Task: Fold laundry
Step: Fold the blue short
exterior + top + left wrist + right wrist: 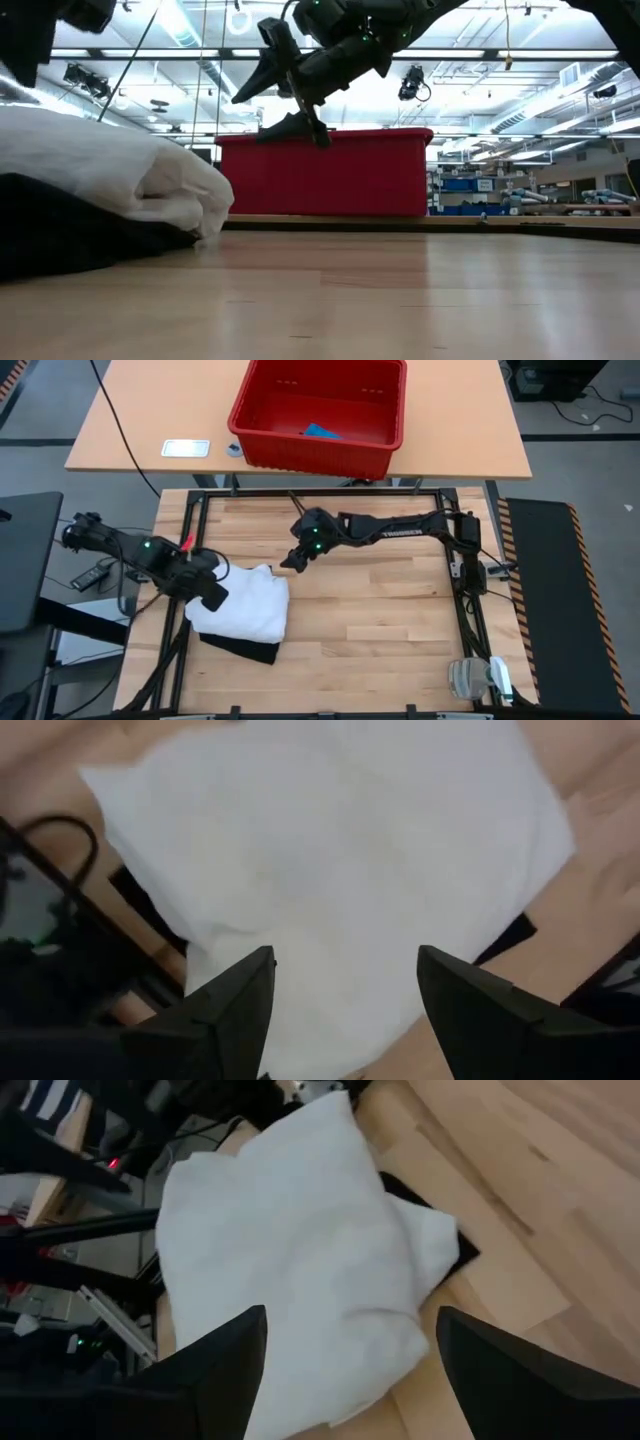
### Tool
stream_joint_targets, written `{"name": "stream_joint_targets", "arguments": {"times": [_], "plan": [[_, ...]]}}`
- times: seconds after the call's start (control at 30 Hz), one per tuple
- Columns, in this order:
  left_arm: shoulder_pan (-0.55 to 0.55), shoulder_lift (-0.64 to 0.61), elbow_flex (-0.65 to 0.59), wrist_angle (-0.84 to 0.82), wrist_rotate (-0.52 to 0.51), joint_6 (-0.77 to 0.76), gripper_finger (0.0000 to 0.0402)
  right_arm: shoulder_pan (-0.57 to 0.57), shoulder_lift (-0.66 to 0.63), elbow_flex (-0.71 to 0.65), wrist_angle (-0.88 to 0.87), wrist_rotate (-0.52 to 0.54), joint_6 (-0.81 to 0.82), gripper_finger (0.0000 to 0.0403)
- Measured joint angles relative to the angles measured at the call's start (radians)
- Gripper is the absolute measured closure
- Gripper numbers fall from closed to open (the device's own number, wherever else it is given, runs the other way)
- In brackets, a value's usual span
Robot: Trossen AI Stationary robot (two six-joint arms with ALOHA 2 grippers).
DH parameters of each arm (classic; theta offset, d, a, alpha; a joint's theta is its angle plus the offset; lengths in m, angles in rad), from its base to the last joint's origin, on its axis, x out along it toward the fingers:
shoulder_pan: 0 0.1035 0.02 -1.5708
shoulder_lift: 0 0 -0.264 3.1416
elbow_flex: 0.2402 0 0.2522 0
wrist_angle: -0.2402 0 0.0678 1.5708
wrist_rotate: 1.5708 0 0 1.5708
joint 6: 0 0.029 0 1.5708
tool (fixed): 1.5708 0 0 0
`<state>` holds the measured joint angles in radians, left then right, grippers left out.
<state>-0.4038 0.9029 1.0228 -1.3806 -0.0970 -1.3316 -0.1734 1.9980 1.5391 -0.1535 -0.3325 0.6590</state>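
1. I see the white T-shirt point(242, 607) folded into a thick pad on the left side of the wooden table point(380, 630), lying on top of the black garment point(245, 650), whose edge shows at the near side.
2. My left gripper point(210, 588) hangs just over the shirt's left edge; in its wrist view the fingers point(225, 1010) are spread with only white cloth between them, pinching nothing.
3. My right gripper point(292, 557) hovers in the air just beside the shirt's far right corner, fingers point(215, 1365) parted and empty, well clear of the tabletop in the low view.
4. The small blue piece point(321, 432) lies inside the red basket point(300, 452) on the far table.
5. I judge the shirt's fold nearly done, so the step is tidying it. I would lower both grippers slowly, press the bulging right edge flat, and keep the fingers shallow so they do not snag the black layer underneath.
6. Dragging sideways could undo the stack, so I would press straight down.
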Motion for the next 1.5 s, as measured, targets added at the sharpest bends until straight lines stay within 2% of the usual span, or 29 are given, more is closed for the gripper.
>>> {"name": "stream_joint_targets", "arguments": {"times": [0.3, 0.47, 0.63, 0.8, 0.9, 0.97, 1.17, 1.27, 1.4, 1.5], "plan": [[0.002, -0.026, 0.091, -0.174, -0.135, 0.016, 0.0154, 0.0, 0.0, 0.0, 0.002, -0.009, 0.027, 0.012], [0.002, -0.029, 0.105, -0.171, -0.197, 0.016, 0.0157, 0.0, -0.007, 0.0, 0.004, -0.005, 0.03, 0.0124], [0.002, -0.034, 0.106, -0.122, -0.253, 0.018, 0.0184, -0.01, -0.038, 0.0, 0.048, -0.039, -0.015, 0.0124], [0.016, -0.046, 0.106, -0.008, -0.279, 0.041, 0.0215, -0.031, -0.098, -0.001, 0.048, -0.042, -0.059, 0.0127], [0.052, -0.056, 0.106, 0.083, -0.303, 0.045, 0.022, -0.056, -0.139, -0.001, 0.044, -0.039, -0.149, 0.0128], [0.08, -0.064, 0.106, 0.163, -0.305, 0.091, 0.022, -0.071, -0.165, -0.001, 0.044, -0.053, -0.202, 0.0128], [0.196, -0.064, 0.106, 0.428, -0.307, 0.257, 0.0221, -0.098, -0.213, 0.0, 0.033, -0.156, -0.212, 0.0139], [0.269, -0.052, 0.106, 0.476, -0.309, 0.292, 0.0221, -0.112, -0.214, 0.0, 0.018, -0.13, -0.229, 0.0157], [0.339, -0.024, 0.104, 0.496, -0.31, 0.302, 0.0221, -0.145, -0.214, 0.0, -0.103, -0.092, -0.236, 0.0186], [0.382, 0.021, 0.104, 0.507, -0.309, 0.299, 0.0221, -0.177, -0.217, 0.0, -0.196, -0.146, -0.286, 0.02]]}}
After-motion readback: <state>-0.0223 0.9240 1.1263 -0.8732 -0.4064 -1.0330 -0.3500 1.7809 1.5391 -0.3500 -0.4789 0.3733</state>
